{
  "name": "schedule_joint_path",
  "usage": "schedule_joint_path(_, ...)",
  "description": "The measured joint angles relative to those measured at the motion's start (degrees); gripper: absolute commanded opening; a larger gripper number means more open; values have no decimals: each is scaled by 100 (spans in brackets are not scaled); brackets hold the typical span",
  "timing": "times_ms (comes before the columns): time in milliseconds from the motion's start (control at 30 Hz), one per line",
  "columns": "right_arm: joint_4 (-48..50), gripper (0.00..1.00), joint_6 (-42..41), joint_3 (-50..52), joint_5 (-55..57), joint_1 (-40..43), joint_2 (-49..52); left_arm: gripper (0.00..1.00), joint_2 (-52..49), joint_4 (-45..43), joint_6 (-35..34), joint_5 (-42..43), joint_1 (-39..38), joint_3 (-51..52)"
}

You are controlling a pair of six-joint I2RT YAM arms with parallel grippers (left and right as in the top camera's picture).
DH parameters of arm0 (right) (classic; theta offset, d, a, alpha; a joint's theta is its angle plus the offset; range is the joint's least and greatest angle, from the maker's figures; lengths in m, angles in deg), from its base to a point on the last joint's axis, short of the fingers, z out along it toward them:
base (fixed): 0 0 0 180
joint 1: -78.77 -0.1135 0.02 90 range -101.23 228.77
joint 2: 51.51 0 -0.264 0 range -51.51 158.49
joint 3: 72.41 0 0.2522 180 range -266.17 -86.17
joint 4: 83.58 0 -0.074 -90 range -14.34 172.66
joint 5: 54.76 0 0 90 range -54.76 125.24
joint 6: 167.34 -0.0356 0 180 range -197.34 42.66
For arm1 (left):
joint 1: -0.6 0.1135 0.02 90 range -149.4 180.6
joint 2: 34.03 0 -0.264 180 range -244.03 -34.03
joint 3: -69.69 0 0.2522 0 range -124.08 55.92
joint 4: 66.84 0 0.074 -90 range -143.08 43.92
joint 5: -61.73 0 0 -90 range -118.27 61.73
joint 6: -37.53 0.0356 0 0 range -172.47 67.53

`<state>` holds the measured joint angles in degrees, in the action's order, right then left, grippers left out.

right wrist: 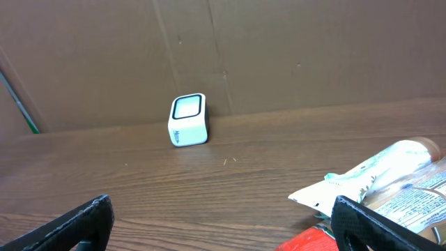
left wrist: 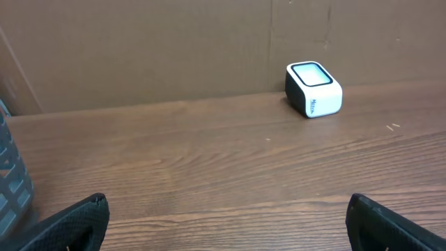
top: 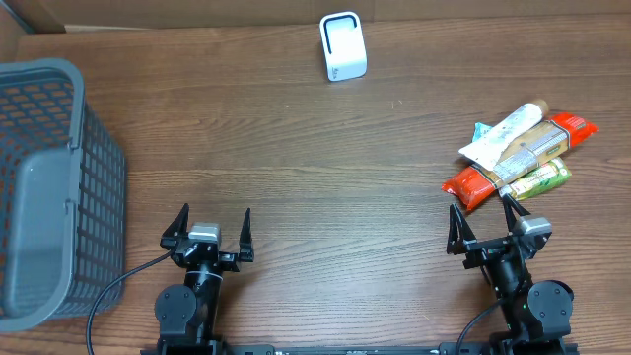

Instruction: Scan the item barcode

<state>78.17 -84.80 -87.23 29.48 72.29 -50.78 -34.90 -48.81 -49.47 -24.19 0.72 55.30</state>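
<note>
Near the back edge of the dark brown wooden worktop (top: pixel 315 177), close against the brown cardboard wall (left wrist: pixel 139 49): a small white box-shaped barcode scanner (top: pixel 343 46), with a dark-rimmed window on its upper face, standing alone. Well to the right of the scanner and nearer the arms, a loose heap of packaged goods, untouched: a white squeeze tube (top: pixel 508 133) with a tan cap lying slantwise on top, a long packet with orange-red ends and a clear middle (top: pixel 532 148) just under it, and a green packet (top: pixel 542 179) on the near side, all overlapping. Far to the left of the scanner, a tall grey plastic mesh basket (top: pixel 99 197) at the worktop's edge. Left end effector (top: pixel 214 215) raised at the near edge, left of the scanner's line, jaws spread as wide as they go and gripping nothing; in its wrist view (left wrist: pixel 230 230) only bare wood between the black fingers, with the scanner (left wrist: pixel 313 89) ahead to the right and a sliver of basket (left wrist: pixel 10 188) at the frame's left edge. Right end effector (top: pixel 483 222) likewise spread wide and empty, near the close side of the heap but apart from it; from its wrist (right wrist: pixel 223 230), the scanner (right wrist: pixel 188 120) ahead to the left, with the tube (right wrist: pixel 376 178) and a corner of the orange-red packet (right wrist: pixel 313 240) beside the right finger.
</note>
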Motion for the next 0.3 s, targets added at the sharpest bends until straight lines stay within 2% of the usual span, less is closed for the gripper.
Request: schedule_joint_path(300,0,100,2,0,-2,0,0,100,0,0,0,-2,0,0)
